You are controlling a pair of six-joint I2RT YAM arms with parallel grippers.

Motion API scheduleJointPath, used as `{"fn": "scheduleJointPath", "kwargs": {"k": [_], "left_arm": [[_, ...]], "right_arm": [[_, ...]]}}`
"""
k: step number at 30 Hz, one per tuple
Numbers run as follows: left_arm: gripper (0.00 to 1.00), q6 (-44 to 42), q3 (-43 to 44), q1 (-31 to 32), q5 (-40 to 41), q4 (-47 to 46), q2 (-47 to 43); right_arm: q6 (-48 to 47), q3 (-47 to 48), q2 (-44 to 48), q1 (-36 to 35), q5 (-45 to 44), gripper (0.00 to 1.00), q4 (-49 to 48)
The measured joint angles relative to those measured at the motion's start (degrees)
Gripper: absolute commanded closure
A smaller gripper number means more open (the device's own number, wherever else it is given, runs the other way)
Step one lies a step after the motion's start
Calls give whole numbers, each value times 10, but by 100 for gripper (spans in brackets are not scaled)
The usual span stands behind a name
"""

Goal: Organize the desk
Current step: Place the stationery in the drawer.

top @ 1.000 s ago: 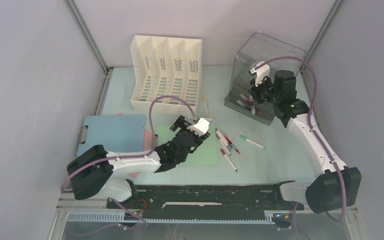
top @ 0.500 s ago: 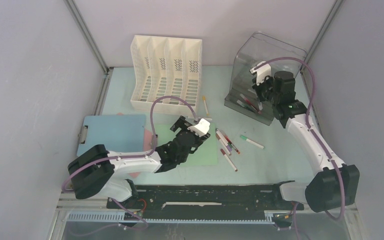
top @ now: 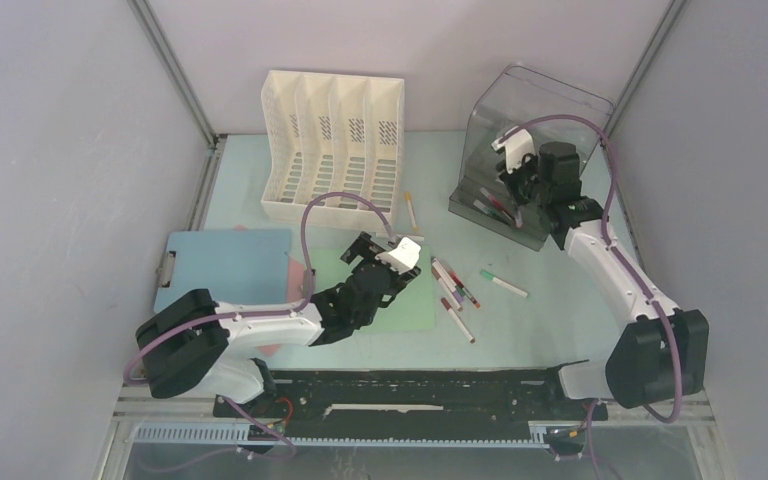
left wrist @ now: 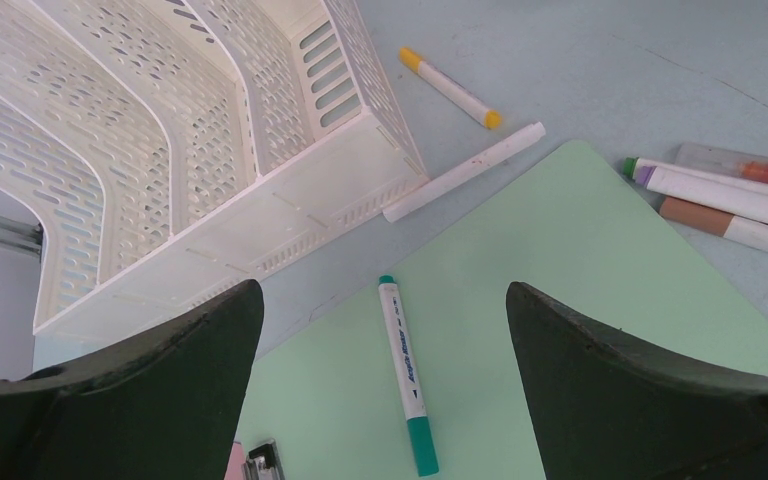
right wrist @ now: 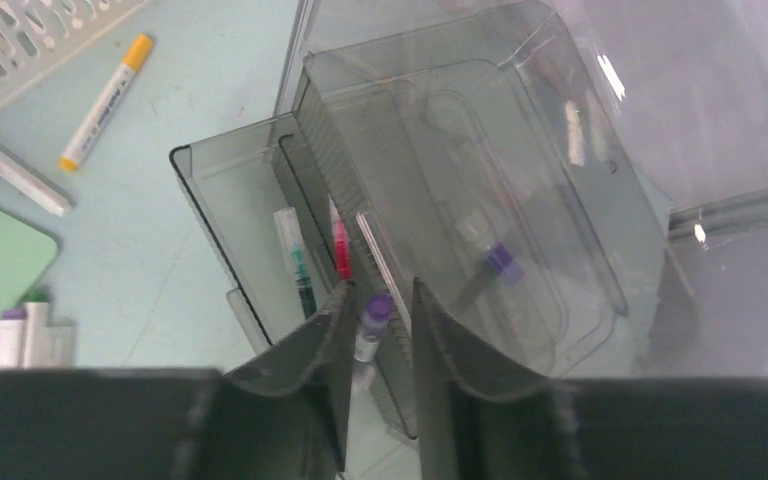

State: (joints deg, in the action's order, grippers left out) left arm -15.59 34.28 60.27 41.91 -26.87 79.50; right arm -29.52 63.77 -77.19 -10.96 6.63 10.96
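The desk (top: 550, 320) is a pale mint tabletop. My left gripper (left wrist: 384, 290) hangs open over a green clipboard (left wrist: 580, 260), with a teal-capped marker (left wrist: 405, 372) lying on it between the fingers, untouched. In the top view this gripper (top: 378, 252) sits mid-desk. My right gripper (right wrist: 380, 290) is at the smoky clear organizer (right wrist: 460, 200), jaws a little apart. A purple-capped marker (right wrist: 372, 322) stands between them against the left finger, clear of the right one. A teal marker (right wrist: 295, 262) and a red marker (right wrist: 340, 250) lie in the organizer's front bin.
A white file rack (top: 332, 140) stands at the back left, a blue clipboard (top: 225, 265) at the left. Several loose markers (top: 455, 290) lie mid-desk, with a green-tipped one (top: 503, 284) to their right. A yellow marker (top: 411, 212) and a white pen (left wrist: 465, 172) lie near the rack.
My right gripper has shifted slightly left at the organizer and its jaws have parted around the purple-capped marker. The left arm has not moved.
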Motion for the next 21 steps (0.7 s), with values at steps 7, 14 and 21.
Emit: {"fn": "scheduleJointPath", "kwargs": {"k": [7,14,21], "left_arm": [[0,0,0,2,1,0,0],[0,-2,0,4,5,-1,0],[0,6,0,4,5,3,-16]], "right_arm": [[2,0,-1,0,28,33,14],[25,7,-1,5,136,30,52],[62,20,10,17,275,29,82]]}}
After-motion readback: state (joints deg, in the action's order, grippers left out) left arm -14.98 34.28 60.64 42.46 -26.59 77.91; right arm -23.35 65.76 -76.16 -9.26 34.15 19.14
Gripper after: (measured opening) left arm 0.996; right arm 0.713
